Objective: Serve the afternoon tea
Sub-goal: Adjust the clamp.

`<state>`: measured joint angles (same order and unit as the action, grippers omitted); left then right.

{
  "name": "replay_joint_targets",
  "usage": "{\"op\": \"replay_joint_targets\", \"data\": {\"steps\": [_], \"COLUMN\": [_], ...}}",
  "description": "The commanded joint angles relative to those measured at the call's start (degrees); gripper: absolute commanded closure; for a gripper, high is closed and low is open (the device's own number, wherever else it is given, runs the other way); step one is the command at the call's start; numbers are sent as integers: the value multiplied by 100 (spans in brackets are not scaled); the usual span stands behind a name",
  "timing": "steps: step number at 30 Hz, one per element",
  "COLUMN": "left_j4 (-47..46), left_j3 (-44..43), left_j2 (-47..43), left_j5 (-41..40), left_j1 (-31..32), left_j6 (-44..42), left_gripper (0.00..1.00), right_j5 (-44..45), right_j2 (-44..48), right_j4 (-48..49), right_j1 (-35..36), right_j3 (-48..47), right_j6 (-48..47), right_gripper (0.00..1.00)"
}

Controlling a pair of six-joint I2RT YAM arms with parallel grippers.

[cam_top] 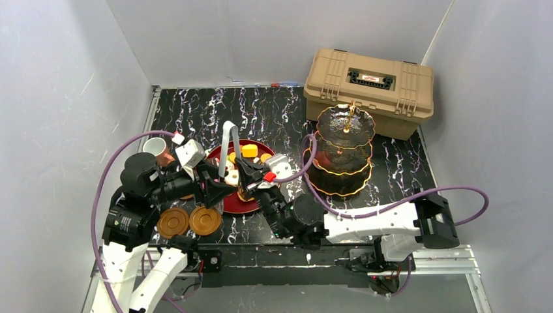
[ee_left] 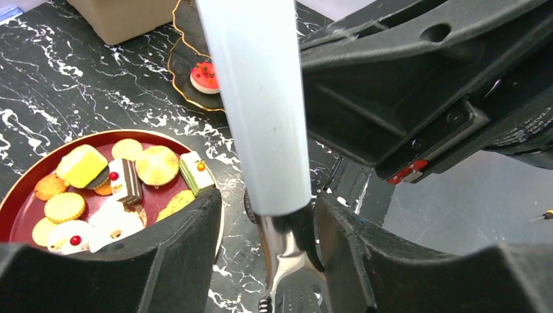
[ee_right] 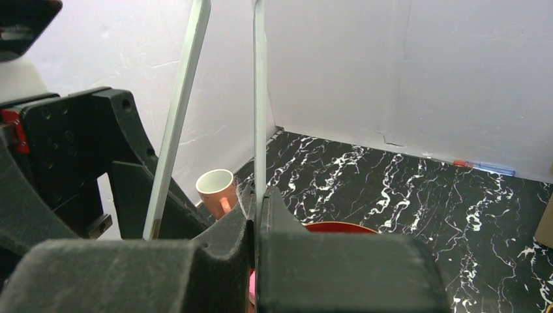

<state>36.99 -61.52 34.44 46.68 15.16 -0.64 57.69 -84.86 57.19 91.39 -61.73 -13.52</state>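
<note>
The pastries [ee_left: 124, 179] lay on the red tray [ee_left: 23, 195], just left of the three-tier stand [cam_top: 344, 153], whose gold stem stood upright. One red-topped cake [ee_left: 205, 77] sat on its bottom tier. The right gripper [ee_right: 255, 222] had its fingers pinched on one blade of the tongs [ee_left: 257, 98], handles up, apparently to pass them to the left gripper [ee_left: 267, 202], whose fingers were spread around them.

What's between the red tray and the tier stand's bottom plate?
Only bare marble tabletop separates tray and stand, shown in the left wrist view.
</note>
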Motion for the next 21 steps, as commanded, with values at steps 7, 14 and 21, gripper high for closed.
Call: {"op": "replay_joint_targets", "data": {"steps": [7,14,21], "left_j4": [-52,56,118], "left_j3": [-91,33,192], "left_j2": [76,-60,-271], "left_j5": [42,-301,-658], "left_j1": [-4,-4,-4], "left_j6": [-337,-952,-1967], "left_gripper": [70,100,100], "right_j5": [55,-7,-1131], "right_j2": [-138,-42,723], "right_j4": [379,-105,-2156], "right_j1": [120,115,-65], "right_j3": [-297,-332,-309], "right_j6": [203,535,2236], "right_gripper": [94,60,2]}}
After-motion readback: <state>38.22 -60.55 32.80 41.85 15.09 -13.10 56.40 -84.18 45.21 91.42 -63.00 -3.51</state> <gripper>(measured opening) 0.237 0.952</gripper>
